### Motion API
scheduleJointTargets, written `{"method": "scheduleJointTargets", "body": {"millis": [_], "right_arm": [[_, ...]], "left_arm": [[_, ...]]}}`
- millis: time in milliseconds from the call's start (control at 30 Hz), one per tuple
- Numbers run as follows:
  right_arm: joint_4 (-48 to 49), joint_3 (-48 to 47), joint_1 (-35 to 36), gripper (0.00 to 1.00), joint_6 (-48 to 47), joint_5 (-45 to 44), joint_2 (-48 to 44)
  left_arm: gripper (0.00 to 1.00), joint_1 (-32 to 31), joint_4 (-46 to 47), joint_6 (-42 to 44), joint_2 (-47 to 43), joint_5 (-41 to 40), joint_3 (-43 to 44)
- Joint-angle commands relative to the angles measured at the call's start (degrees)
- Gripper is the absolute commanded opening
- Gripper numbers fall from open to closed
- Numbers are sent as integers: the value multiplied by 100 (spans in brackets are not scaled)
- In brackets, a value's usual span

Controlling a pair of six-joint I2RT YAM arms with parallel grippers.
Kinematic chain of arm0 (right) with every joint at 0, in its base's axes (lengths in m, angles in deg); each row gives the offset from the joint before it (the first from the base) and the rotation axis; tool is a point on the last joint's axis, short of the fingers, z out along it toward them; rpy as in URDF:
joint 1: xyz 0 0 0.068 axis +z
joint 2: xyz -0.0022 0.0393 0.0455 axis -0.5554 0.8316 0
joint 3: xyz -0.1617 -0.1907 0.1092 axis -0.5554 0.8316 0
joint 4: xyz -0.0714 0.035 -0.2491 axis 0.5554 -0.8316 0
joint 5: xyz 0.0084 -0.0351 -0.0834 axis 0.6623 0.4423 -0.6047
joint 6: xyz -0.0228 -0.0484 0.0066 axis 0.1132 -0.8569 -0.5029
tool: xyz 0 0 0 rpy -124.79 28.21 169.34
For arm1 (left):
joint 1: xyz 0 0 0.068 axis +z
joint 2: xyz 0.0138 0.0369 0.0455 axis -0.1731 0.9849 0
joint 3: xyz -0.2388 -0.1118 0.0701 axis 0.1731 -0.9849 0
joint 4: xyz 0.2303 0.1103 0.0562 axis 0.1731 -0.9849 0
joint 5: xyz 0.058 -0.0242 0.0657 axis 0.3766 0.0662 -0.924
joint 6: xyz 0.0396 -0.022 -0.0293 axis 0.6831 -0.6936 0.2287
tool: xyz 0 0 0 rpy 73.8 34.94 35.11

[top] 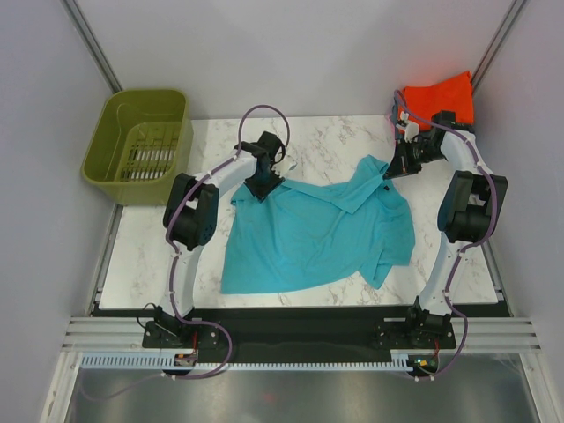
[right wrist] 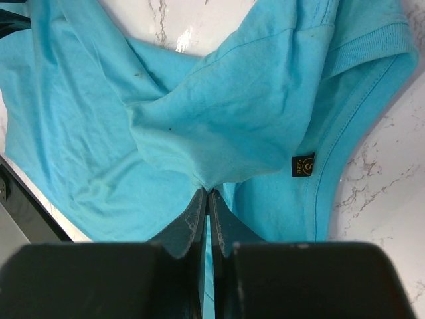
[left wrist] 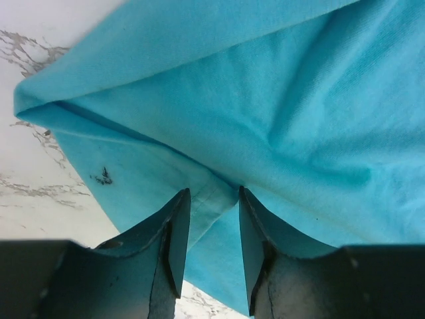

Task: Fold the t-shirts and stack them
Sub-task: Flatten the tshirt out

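The teal t-shirt [top: 308, 233] lies spread and rumpled on the marble table, with its far right part folded over toward the middle. My left gripper [top: 264, 187] is at the shirt's far left corner, open, with a hem of the teal cloth [left wrist: 279, 119] between its jaws [left wrist: 211, 194]. My right gripper [top: 390, 172] is shut on a pinch of the teal shirt [right wrist: 219, 113] near the collar and size label [right wrist: 303, 164], at its fingertips [right wrist: 208, 191]. The orange-red folded shirt [top: 441, 92] sits at the far right corner behind the right arm. The grey-blue shirt shows under the orange-red one.
An olive-green plastic basket [top: 141, 132] stands on the table's far left corner. Bare marble [top: 159, 256] shows left of the shirt and along the far edge [top: 326, 137]. Frame posts stand at both far corners.
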Motion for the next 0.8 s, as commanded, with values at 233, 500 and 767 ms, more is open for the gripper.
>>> {"method": "scheduleJointTargets", "body": {"millis": [233,500,767], "right_arm": [[111,-180,22,9,49,75,-33],[155,-197,30,8,111,48,11],[260,-618,30,4,137,-363,-252]], "left_arm": [[36,0,0,51,25,61,249],[11,9,-35,77,43,123,258],[2,175,-70,191,-738,-149,196]]}}
